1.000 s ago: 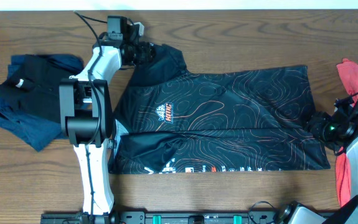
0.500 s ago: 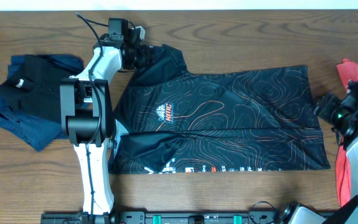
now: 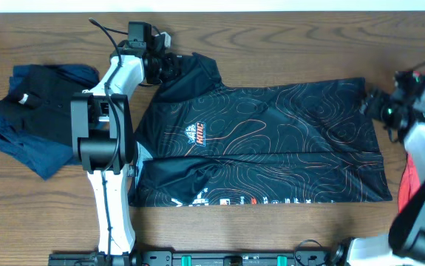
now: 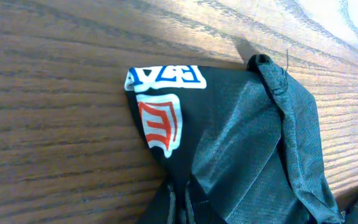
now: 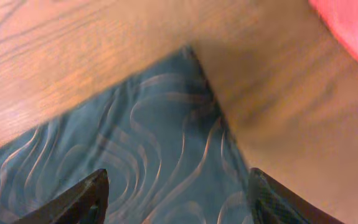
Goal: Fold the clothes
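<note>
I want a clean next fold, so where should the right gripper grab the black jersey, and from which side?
I'd take the black jersey by its far hem corner, coming down from above. That corner lies flat and pointed on the table, and the right gripper is open just short of it.

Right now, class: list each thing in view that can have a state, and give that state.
jersey: spread flat, one sleeve pinched.
left gripper: shut on the jersey sleeve.
right gripper: open, over the jersey's corner.
dark garment: crumpled heap.
red garment: bunched, partly hidden.
</note>
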Motion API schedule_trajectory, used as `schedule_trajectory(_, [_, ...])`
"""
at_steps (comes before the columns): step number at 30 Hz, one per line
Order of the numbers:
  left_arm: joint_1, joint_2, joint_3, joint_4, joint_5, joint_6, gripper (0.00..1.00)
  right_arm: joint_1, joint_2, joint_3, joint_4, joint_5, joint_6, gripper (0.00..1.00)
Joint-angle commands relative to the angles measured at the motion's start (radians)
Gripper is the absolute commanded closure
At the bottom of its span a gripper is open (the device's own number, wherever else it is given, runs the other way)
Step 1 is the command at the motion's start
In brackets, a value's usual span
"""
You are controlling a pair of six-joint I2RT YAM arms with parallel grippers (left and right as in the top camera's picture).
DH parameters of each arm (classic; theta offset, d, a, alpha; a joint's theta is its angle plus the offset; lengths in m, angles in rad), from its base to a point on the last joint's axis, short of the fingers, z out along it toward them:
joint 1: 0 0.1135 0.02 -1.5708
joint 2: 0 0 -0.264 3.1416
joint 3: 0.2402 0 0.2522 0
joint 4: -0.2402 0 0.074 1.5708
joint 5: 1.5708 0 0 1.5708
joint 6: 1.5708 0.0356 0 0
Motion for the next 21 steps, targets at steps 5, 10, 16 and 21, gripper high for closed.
schedule_trajectory(5, [0.021, 0.003, 0.008, -0.017, 0.014, -0.011, 0.94, 0.042, 0.233, 0.227, 0.022, 0.112, -0.055, 0.3])
schedule_trajectory(10, [0.022, 0.003, 0.008, -0.019, 0.013, -0.011, 0.94, 0.052, 0.356, 0.323, 0.022, 0.108, -0.055, 0.31])
schedule_trajectory(16, [0.022, 0.003, 0.008, -0.019, 0.013, -0.011, 0.94, 0.088, 0.439, 0.367, 0.06, 0.108, -0.055, 0.33])
schedule_trajectory(21, [0.022, 0.003, 0.008, -0.02, 0.013, -0.011, 0.94, 0.118, 0.47, 0.367, 0.094, 0.109, -0.055, 0.33])
